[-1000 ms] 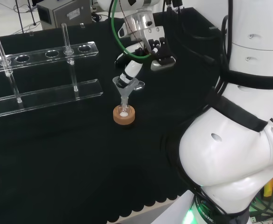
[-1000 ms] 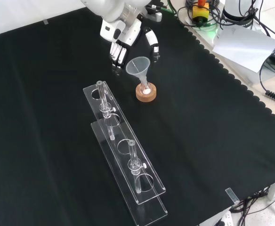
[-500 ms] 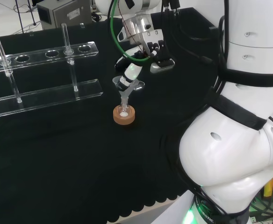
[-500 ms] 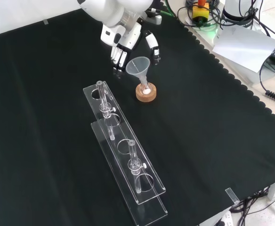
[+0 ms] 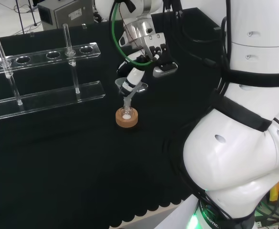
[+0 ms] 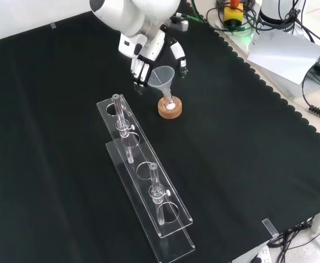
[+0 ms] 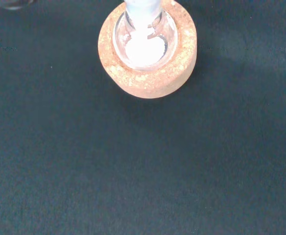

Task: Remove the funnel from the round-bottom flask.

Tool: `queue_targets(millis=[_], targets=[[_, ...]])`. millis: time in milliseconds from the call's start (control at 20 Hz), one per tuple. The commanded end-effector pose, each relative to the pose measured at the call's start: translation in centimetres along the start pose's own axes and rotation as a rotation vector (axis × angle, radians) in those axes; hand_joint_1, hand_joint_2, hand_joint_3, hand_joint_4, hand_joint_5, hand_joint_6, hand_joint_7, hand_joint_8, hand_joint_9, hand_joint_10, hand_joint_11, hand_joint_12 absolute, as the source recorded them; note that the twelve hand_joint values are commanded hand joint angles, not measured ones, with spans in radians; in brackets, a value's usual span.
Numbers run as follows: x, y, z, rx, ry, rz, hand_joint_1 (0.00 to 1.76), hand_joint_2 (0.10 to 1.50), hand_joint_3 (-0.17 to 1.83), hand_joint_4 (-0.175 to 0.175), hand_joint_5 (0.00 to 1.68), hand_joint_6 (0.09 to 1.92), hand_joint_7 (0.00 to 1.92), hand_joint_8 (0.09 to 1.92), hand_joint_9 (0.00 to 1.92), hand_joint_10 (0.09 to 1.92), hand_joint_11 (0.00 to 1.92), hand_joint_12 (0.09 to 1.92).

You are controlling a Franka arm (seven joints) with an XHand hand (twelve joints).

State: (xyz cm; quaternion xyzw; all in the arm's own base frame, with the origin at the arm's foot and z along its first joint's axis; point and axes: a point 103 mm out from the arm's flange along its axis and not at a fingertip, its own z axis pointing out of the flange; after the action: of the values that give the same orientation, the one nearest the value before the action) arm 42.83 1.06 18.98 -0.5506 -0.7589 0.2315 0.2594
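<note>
One funnel (image 6: 163, 78) stands in one flask (image 7: 145, 38) on one cork ring (image 6: 170, 108), near the middle of the table (image 6: 247, 142). One clear rack (image 6: 143, 181) carries two glass tubes. The flask is clear and hard to make out; white powder lies inside. The robot hand (image 6: 149, 55) has its fingers on both sides of the funnel, but I cannot tell if they press it
</note>
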Motion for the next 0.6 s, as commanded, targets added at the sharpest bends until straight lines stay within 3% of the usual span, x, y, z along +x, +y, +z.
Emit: queue_targets(millis=[50,350,600], targets=[[0.2,0.0,0.1,0.007,-0.035,0.000,0.60,0.66,0.39,-0.090,0.23,0.09,0.08,0.70,0.45,0.69,0.40,1.40],[0.9,-0.5,-0.3,-0.036,-0.191,-0.004,0.71,0.66,0.46,-0.058,0.56,0.12,0.40,0.66,0.80,0.55,0.58,1.28],[1.6,-1.4,-1.2,-0.088,-0.278,-0.002,0.79,0.66,0.53,-0.020,0.75,0.59,0.68,0.59,1.11,0.40,0.78,1.18]])
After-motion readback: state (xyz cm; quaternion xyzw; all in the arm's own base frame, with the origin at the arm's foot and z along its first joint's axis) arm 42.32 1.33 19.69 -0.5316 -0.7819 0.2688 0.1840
